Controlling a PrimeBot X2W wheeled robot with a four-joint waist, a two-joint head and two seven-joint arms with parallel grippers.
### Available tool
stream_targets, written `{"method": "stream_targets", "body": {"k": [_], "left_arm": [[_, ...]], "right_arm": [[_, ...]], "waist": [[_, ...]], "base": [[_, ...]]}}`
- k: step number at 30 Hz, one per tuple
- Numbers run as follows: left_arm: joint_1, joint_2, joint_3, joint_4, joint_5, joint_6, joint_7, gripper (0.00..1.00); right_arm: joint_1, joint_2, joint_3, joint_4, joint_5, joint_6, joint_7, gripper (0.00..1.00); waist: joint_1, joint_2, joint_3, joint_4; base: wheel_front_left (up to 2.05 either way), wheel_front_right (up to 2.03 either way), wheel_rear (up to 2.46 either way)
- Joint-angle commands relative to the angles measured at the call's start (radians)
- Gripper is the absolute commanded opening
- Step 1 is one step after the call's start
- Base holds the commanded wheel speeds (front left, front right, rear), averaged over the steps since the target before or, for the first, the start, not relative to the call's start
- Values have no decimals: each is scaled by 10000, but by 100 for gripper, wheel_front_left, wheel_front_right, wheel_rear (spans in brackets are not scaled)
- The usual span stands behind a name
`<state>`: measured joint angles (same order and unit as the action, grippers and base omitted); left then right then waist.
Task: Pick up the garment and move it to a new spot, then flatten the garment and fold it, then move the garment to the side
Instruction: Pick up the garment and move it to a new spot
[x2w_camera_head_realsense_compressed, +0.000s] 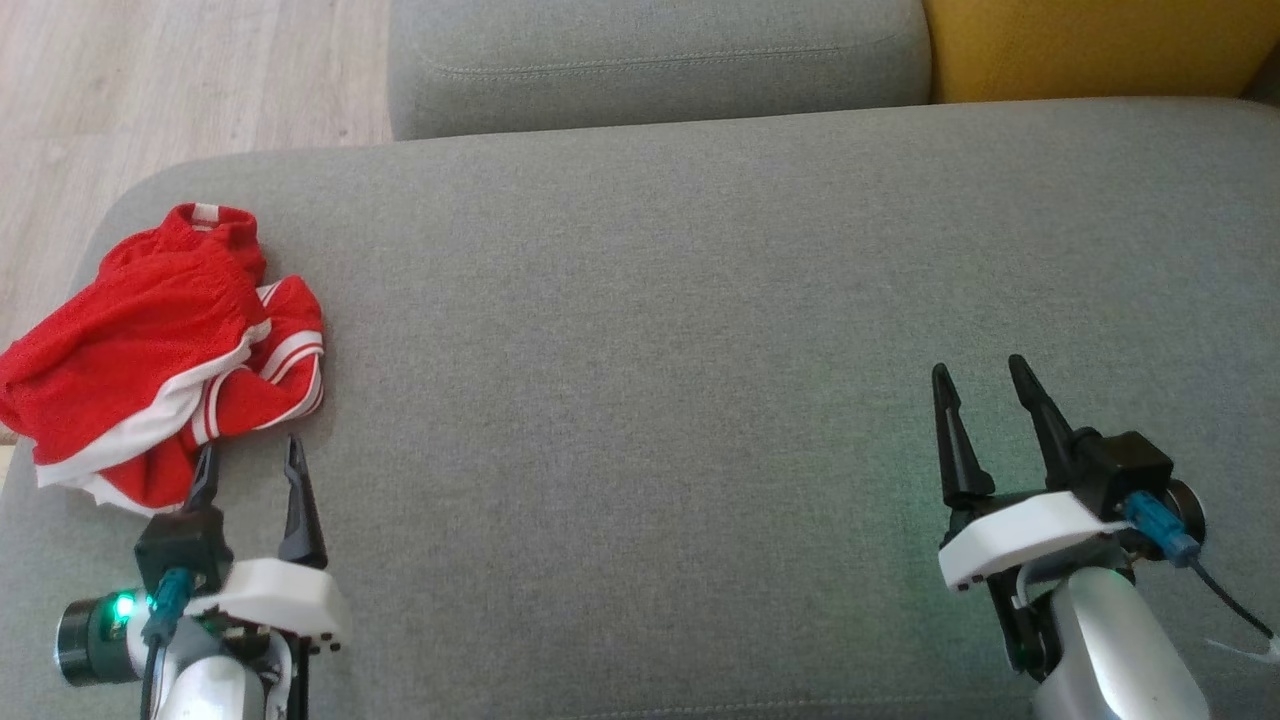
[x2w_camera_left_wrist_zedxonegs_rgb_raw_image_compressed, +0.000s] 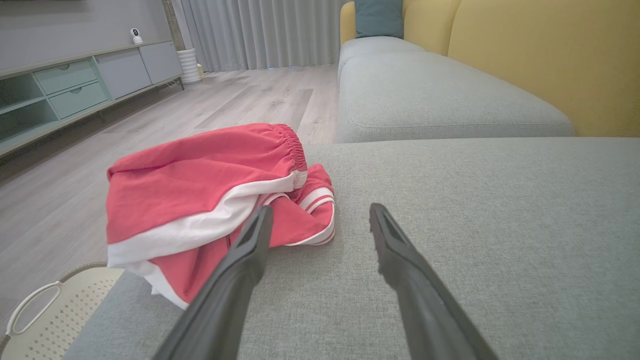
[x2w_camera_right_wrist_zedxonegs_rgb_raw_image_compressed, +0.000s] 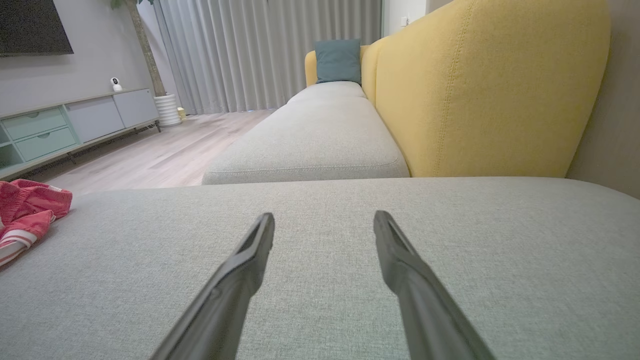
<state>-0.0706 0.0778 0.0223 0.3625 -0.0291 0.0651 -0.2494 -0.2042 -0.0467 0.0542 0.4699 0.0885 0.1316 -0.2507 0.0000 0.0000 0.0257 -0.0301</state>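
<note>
A: Where's the garment (x2w_camera_head_realsense_compressed: 160, 350)?

B: It's a red pair of shorts with white trim, crumpled in a heap at the left end of the grey seat cushion (x2w_camera_head_realsense_compressed: 640, 330). Part of it hangs over that end's edge.

A: And the left tool (x2w_camera_head_realsense_compressed: 250, 445)?

B: It's over the cushion's left end, just at the heap's near side, with its fingers spread apart and nothing between them. In the left wrist view one finger crosses the garment's hem. I can't tell whether it touches.

A: The right tool (x2w_camera_head_realsense_compressed: 977, 363)?

B: It's towards the cushion's right end, well apart from the garment. Its fingers are also apart and empty, above bare fabric.

A: What does the left wrist view add to the head view?

B: A pale perforated basket (x2w_camera_left_wrist_zedxonegs_rgb_raw_image_compressed: 55, 310) with a loop handle, low beside the cushion's left end. Beyond the cushion there's wood floor (x2w_camera_left_wrist_zedxonegs_rgb_raw_image_compressed: 225, 100), a long cabinet (x2w_camera_left_wrist_zedxonegs_rgb_raw_image_compressed: 75, 85) with green drawers and a small white device (x2w_camera_left_wrist_zedxonegs_rgb_raw_image_compressed: 135, 35) on top, and grey curtains (x2w_camera_left_wrist_zedxonegs_rgb_raw_image_compressed: 260, 30).

A: And the right wrist view?

B: A dark screen (x2w_camera_right_wrist_zedxonegs_rgb_raw_image_compressed: 32, 25) on the wall above that cabinet. A second cushion (x2w_camera_right_wrist_zedxonegs_rgb_raw_image_compressed: 320, 145) butts against the far side of the seat cushion, with a yellow backrest (x2w_camera_right_wrist_zedxonegs_rgb_raw_image_compressed: 475, 85) along it and a teal pillow (x2w_camera_right_wrist_zedxonegs_rgb_raw_image_compressed: 338, 61) at its far end. The garment sits at that view's left edge.
</note>
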Motion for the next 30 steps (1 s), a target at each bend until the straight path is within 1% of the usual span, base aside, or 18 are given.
{"method": "stream_targets", "body": {"k": [1,10,14,19,20,25,30], "left_arm": [[-494,146,400,-263,7,30,-124,100],[-527,102,454,-264,14,-39,-124,100],[-638,88,447,-297,34,-74,-124,100],[-842,70,387,-340,59,-132,-124,100],[-842,70,387,-340,59,-132,-124,100],[-882,146,469,-436,71,-129,-124,100],[-883,238,768,-456,-35,-51,-124,100]], "right_arm": [[-494,-36,183,-256,58,-9,-111,100],[-472,-36,92,-308,100,-9,-111,100],[-451,-36,131,-397,86,-9,-111,100],[-434,-36,9,-574,107,-9,-111,100],[-434,-36,9,-574,107,-9,-111,100],[-415,-36,209,-619,337,-9,-111,100],[-474,-36,444,-576,475,-9,-111,100]], "waist": [[0,0,2,4],[0,0,70,80],[0,0,142,298],[0,0,204,1072],[0,0,204,1072],[0,0,238,2146],[0,0,399,3248]], "base": [[0,0,0],[0,0,0],[0,0,0],[0,0,0],[0,0,0],[0,0,0],[0,0,0]]}}
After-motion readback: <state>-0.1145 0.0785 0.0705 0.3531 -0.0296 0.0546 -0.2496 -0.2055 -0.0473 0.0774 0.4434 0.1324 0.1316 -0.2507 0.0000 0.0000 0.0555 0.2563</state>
